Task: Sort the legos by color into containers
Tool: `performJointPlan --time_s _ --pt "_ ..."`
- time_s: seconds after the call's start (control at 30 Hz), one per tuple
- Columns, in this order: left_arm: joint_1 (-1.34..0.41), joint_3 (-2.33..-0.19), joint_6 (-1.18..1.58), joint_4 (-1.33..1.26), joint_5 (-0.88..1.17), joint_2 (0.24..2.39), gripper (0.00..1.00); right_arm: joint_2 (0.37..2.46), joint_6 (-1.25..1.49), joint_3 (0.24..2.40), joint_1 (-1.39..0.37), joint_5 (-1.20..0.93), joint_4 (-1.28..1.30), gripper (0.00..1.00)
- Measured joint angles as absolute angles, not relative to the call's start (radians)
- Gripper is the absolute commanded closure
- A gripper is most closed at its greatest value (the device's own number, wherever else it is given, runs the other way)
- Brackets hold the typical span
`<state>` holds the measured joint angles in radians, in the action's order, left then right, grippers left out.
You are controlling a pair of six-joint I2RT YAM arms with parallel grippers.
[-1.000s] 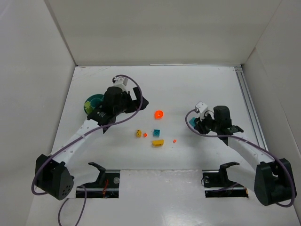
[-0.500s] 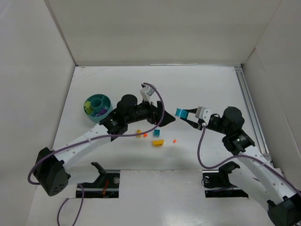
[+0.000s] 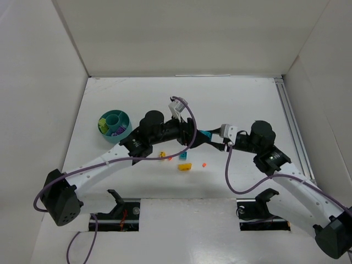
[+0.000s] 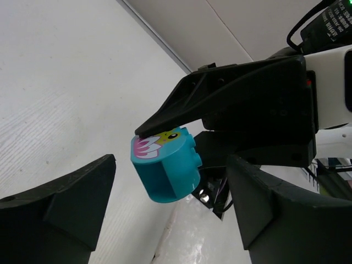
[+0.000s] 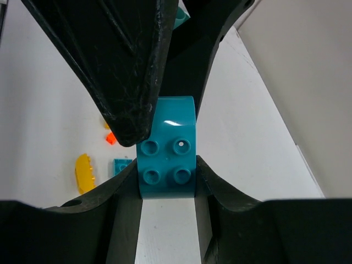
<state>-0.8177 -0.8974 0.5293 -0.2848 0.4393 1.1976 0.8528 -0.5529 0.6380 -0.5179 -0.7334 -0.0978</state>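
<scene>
A teal lego [image 5: 166, 151] with four studs and a printed face [image 4: 165, 168] hangs above the table, and my right gripper [image 5: 166, 176] is shut on it. My left gripper [image 4: 170, 209] is open, one finger [image 4: 55, 209] on each side of that piece, without touching it. In the top view the two grippers meet at mid-table, left gripper [image 3: 193, 136] against right gripper [image 3: 208, 136]. The teal dish [image 3: 114, 125], the container, stands at the left with purple and lime pieces inside. Loose legos lie below the grippers: a yellow block [image 3: 162, 155], a yellow curved piece [image 3: 184, 166] and a small teal block [image 3: 183, 155].
Two tiny orange bits [image 3: 204, 164] [image 3: 169, 158] lie among the loose pieces. White walls enclose the table on three sides, and a metal rail [image 3: 291, 126] runs along the right edge. Both arm bases [image 3: 60, 203] sit at the near edge.
My left arm swung from the dish to mid-table. My right arm lifted the teal lego and carried it left, between the left fingers. The left jaws have narrowed a little.
</scene>
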Motion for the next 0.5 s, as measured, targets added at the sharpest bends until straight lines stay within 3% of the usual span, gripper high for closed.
performJointPlan --time_s 0.07,0.4,0.5 --pt "-0.822 -0.905 0.528 -0.286 0.436 1.201 0.35 0.861 -0.553 0.644 -0.524 -0.731 -0.097 0.82" --pt "-0.832 -0.944 0.526 -0.279 0.423 1.248 0.66 0.863 -0.552 0.666 -0.543 -0.677 -0.097 0.80" --pt "-0.832 -0.950 0.525 -0.272 0.417 1.248 0.74 0.863 -0.551 0.670 -0.545 -0.667 -0.098 0.76"
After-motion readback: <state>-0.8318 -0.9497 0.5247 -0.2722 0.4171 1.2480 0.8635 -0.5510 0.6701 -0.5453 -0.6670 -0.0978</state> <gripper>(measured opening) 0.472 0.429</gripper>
